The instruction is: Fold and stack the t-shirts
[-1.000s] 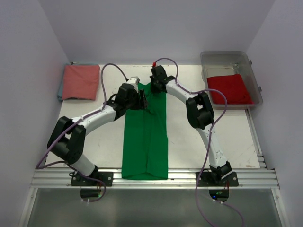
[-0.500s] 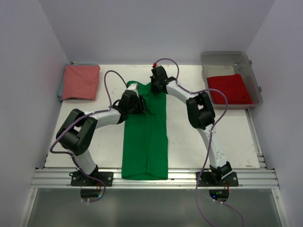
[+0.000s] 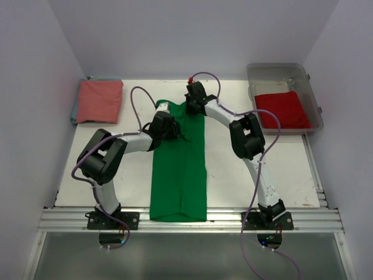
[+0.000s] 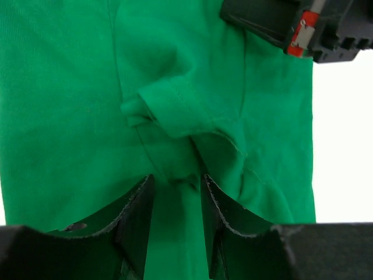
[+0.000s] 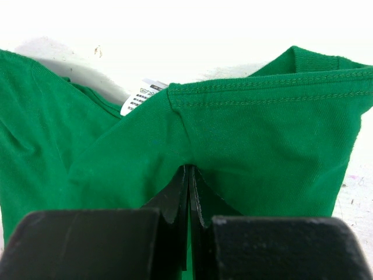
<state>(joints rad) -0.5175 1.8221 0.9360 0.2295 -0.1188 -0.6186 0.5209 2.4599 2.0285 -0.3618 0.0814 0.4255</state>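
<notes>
Left gripper [image 4: 176, 182] has narrowed around green t-shirt [image 3: 180, 169] (lengthwise, hem far; grip unclear); right gripper [image 5: 189, 170] pinches it.

White care tag [image 5: 141, 95] by hem of green shirt [image 5: 245, 140], printed lines too small to read. No other legible text.

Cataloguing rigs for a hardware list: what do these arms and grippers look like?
White links, bulky black joints on the left arm and right arm. Purple cables loop along both. Black fingers, ridged inside; a red connector tops the right wrist.
</notes>
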